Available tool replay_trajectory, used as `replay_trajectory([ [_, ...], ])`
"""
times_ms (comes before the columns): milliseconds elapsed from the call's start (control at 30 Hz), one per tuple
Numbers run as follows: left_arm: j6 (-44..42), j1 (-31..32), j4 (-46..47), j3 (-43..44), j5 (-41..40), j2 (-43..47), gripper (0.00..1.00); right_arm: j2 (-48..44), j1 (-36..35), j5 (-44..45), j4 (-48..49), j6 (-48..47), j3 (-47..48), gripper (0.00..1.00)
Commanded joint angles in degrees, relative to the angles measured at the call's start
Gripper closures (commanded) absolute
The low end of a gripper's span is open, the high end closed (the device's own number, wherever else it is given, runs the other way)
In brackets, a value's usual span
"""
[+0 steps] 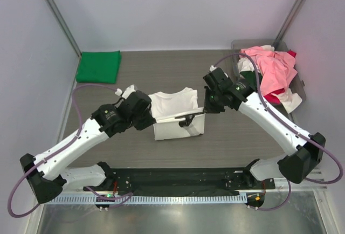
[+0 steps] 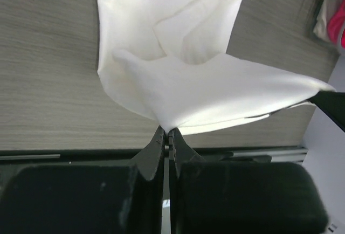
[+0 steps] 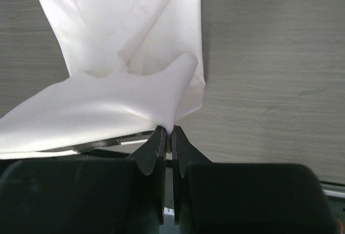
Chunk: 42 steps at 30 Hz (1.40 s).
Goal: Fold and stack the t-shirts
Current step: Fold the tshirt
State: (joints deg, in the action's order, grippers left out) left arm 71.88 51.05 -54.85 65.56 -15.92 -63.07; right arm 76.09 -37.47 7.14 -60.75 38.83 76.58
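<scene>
A white t-shirt point(image 1: 175, 114) lies mid-table, its near part lifted and stretched between both grippers. My left gripper point(image 1: 151, 118) is shut on its left corner; in the left wrist view the gripper point(image 2: 168, 131) pinches the cloth point(image 2: 205, 88). My right gripper point(image 1: 205, 110) is shut on the right corner; in the right wrist view the gripper point(image 3: 168, 130) pinches the cloth point(image 3: 108, 104). A folded bright green t-shirt point(image 1: 98, 66) lies at the back left. A heap of pink, red, white and dark t-shirts point(image 1: 269, 72) sits at the back right.
The grey plastic tray point(image 1: 239, 45) holds the heap by the right wall. Walls close in the table on the left, back and right. A black rail point(image 1: 178, 180) runs along the near edge between the arm bases.
</scene>
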Motion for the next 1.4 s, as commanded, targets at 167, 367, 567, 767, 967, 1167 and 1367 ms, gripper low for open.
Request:
replay_trajectory([
  [167,-12.1,-12.5,-0.6,5.3,3.7,-5.2,1.00,9.8,7.8,2.4,0.7,-9.6,9.6,0.99],
  [367,-15.3,-18.5,0.6,8.3,6.9,-11.7,1.00,17.8,10.4,0.1,2.2,-12.2,15.1,0.99],
  [567,-19.0,-24.1,3.5,11.5,10.4,-18.8,1.00,25.0,12.4,-1.2,3.0,-14.1,21.1,0.99],
  [767,-21.5,-28.9,6.7,14.2,14.2,-26.9,1.00,34.4,14.4,-2.7,4.0,-15.1,26.9,0.99],
  [967,-24.1,-33.6,8.6,21.0,17.2,-39.6,1.00,46.0,16.0,-3.4,4.2,-14.7,37.6,0.99],
  [1167,-29.4,-38.2,7.7,39.0,22.8,-56.8,0.53,59.4,18.7,-4.8,-1.0,-11.8,60.1,0.42],
  [1367,-33.3,-39.7,-1.8,49.0,20.9,-59.6,0.32,53.7,19.4,-7.8,0.2,-12.3,52.7,0.23],
])
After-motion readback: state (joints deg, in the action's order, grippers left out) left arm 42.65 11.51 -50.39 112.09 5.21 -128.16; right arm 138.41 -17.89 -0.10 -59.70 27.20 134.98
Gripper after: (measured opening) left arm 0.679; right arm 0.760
